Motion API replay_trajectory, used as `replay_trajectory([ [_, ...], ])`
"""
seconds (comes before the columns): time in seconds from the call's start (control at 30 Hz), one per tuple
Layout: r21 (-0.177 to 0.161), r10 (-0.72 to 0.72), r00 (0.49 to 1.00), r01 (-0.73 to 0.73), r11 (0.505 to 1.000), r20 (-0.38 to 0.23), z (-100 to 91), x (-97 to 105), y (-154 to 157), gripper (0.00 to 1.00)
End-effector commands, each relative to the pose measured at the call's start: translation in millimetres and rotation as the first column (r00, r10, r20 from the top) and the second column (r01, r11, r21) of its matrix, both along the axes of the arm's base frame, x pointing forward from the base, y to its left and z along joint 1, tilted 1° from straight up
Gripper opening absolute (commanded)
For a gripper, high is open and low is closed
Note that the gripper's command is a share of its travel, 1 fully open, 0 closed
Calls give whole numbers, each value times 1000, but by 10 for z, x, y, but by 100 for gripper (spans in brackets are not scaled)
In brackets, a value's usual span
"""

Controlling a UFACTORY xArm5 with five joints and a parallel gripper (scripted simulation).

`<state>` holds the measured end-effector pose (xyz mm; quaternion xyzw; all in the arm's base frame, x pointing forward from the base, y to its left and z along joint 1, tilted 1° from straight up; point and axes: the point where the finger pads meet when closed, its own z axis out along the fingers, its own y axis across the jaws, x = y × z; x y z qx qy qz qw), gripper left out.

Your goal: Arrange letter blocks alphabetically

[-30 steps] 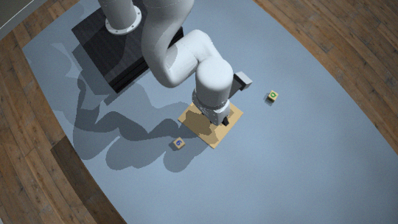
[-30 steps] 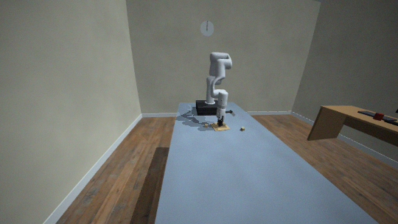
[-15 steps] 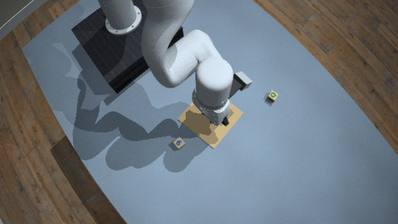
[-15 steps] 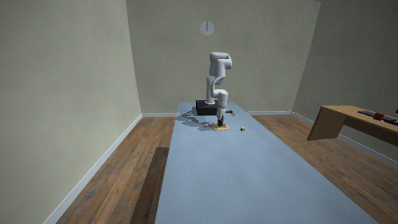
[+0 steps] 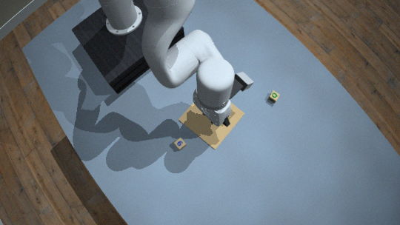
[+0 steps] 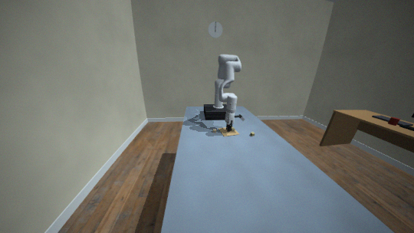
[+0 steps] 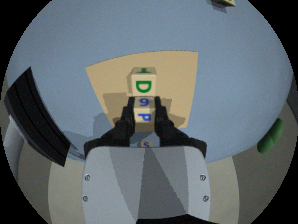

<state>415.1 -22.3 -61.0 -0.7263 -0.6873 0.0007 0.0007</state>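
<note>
My gripper point(image 7: 144, 105) is shut on a block with blue marks, a P and a 9 point(image 7: 143, 112), low over the tan mat point(image 5: 212, 123); I cannot tell if the block touches the mat. Right beyond it a block with a green D point(image 7: 143, 84) lies on the mat, close against the held one. In the top view the arm hides both blocks, and only the gripper point(image 5: 226, 121) shows over the mat. A block with a blue 6 point(image 5: 180, 143) lies off the mat near its left corner.
The black robot base point(image 5: 118, 48) stands behind the mat. The long grey table point(image 6: 245, 180) runs on toward the exterior camera. A wooden desk point(image 6: 368, 126) stands apart at the right.
</note>
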Motion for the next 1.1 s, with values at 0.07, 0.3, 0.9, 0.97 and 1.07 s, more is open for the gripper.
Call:
replay_trajectory([
  [0.07, 0, 0, 1000, 0, 1000, 3, 10, 13, -1, 21],
  [0.3, 0, 0, 1000, 0, 1000, 3, 10, 13, -1, 21],
  [0.9, 0, 0, 1000, 0, 1000, 3, 10, 13, -1, 21],
  [0.97, 0, 0, 1000, 0, 1000, 3, 10, 13, -1, 21],
  [1.07, 0, 0, 1000, 0, 1000, 3, 10, 13, -1, 21],
])
